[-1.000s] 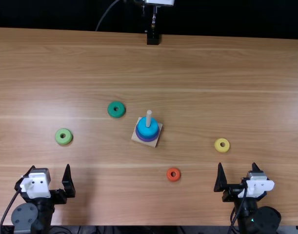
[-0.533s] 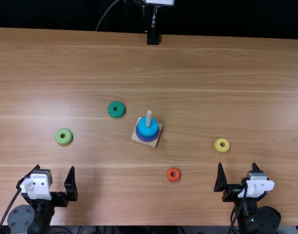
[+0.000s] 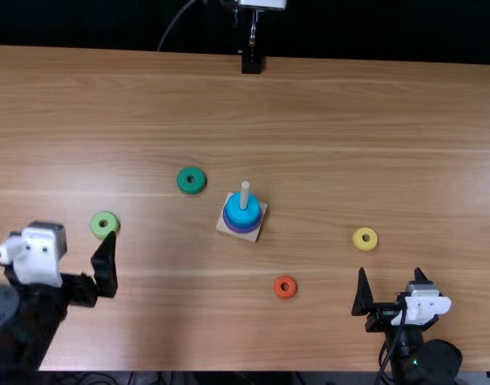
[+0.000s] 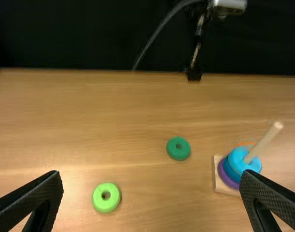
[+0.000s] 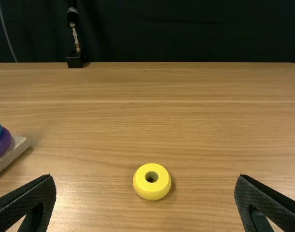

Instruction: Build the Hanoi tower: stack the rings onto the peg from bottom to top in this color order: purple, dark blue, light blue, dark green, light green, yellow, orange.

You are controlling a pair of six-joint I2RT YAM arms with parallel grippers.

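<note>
In the top view my left gripper [image 3: 52, 245] is open above the near left table, close to the light green ring [image 3: 105, 224]. My right gripper [image 3: 390, 270] stands open nearer than the yellow ring [image 3: 366, 239]. The wooden base [image 3: 226, 227] holds a peg [image 3: 245, 195] with the purple ring [image 3: 243, 233] lowest and the light blue ring [image 3: 240, 210] on top. The left wrist view shows the dark blue ring [image 4: 230, 170] between them, beyond my open left gripper [image 4: 151, 174]. Beyond my open right gripper [image 5: 145, 177] lies the yellow ring [image 5: 152, 181].
A dark green ring [image 3: 192, 180] lies left of the base and farther back. The orange ring [image 3: 285, 287] sits nearer than the base, slightly right. At the table's far edge stands a black mount [image 3: 251, 62] with a cable beside it.
My left gripper has risen and moved forward from the near left edge, its fingers staying apart. The right arm, rings and base have kept their places.
</note>
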